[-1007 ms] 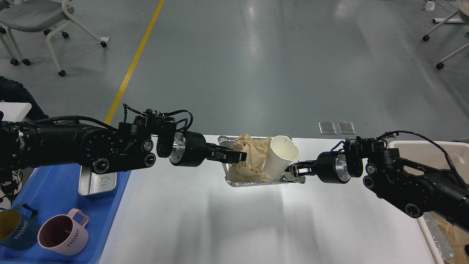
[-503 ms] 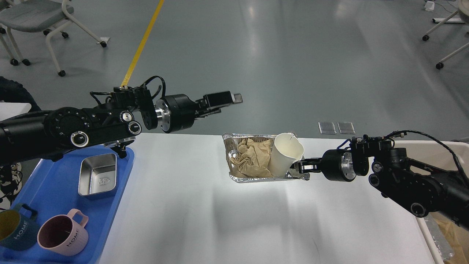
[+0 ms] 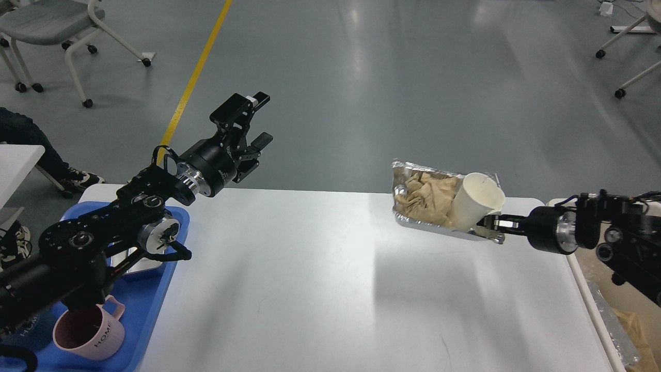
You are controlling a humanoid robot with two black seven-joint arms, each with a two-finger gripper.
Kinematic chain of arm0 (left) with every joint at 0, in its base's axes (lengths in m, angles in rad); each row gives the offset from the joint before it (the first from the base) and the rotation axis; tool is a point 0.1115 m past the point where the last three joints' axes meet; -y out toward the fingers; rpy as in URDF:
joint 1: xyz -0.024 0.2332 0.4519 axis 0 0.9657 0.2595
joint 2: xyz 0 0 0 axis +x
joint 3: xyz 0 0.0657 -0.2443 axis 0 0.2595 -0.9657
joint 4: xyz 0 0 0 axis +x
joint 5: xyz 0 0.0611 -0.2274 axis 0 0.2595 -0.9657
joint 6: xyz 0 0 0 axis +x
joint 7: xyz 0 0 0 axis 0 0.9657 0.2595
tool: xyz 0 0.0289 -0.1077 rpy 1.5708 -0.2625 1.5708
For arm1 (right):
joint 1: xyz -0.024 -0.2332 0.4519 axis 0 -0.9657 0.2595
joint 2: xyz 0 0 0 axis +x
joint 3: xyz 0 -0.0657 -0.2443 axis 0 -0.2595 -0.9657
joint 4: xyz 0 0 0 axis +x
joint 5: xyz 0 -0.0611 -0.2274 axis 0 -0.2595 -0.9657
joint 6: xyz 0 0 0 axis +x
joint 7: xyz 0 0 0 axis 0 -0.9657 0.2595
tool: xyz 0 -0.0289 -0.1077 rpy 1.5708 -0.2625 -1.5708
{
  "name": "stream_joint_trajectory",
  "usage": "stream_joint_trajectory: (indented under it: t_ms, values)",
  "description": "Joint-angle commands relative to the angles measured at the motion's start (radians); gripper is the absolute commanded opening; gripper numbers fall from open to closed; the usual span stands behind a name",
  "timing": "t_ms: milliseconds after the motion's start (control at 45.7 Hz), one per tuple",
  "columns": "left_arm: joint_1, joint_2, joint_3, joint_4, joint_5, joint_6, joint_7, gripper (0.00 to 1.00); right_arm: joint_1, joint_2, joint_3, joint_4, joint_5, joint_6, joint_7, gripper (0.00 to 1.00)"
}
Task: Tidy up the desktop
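The white desktop (image 3: 310,289) fills the lower middle of the head view. My right gripper (image 3: 490,227) is shut on the near right edge of a foil tray (image 3: 413,219). It holds the tray tilted above the desktop's far right part. In the tray lie crumpled brown paper (image 3: 426,188) and a white paper cup (image 3: 477,199) that leans right. My left gripper (image 3: 263,118) is open and empty. It is raised beyond the desktop's far left edge and points up and right, well away from the foil tray.
A blue tray (image 3: 155,289) sits at the left with a pink mug (image 3: 85,330) and a steel box (image 3: 131,266) mostly hidden by my left arm. A beige bin (image 3: 594,289) at the right edge holds foil and brown paper. Chairs stand on the floor behind.
My left gripper let go of the foil tray and drew back up and left. My right gripper lifted the tray with paper and cup and carried it right, toward the bin.
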Motion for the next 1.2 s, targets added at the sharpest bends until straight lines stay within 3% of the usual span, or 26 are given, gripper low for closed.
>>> stream_joint_trajectory:
  t_ms: [0, 306, 416, 525, 832, 1182]
  values:
    - [0.156, -0.053, -0.186, 0.001, 0.0, -0.004, 0.003, 0.96, -0.032, -0.105, 0.012, -0.005, 0.106, -0.008, 0.001, 0.0]
    - [0.392, -0.113, -0.46, 0.001, -0.043, -0.016, -0.002, 0.96, -0.131, -0.288, 0.012, -0.049, 0.322, -0.054, 0.003, 0.0]
    - [0.446, -0.124, -0.534, 0.004, -0.086, -0.06, -0.002, 0.96, -0.168, -0.308, 0.014, -0.118, 0.384, -0.059, 0.003, 0.0]
    - [0.467, -0.128, -0.575, 0.011, -0.119, -0.111, -0.002, 0.96, -0.196, -0.306, 0.012, -0.213, 0.442, -0.063, 0.003, 0.0]
    - [0.478, -0.132, -0.597, 0.031, -0.237, -0.123, -0.011, 0.96, -0.231, -0.222, 0.012, -0.477, 0.536, -0.065, 0.003, 0.0]
    - [0.526, -0.164, -0.68, 0.045, -0.262, -0.2, -0.005, 0.96, -0.249, -0.129, -0.006, -0.713, 0.664, -0.068, 0.0, 0.0]
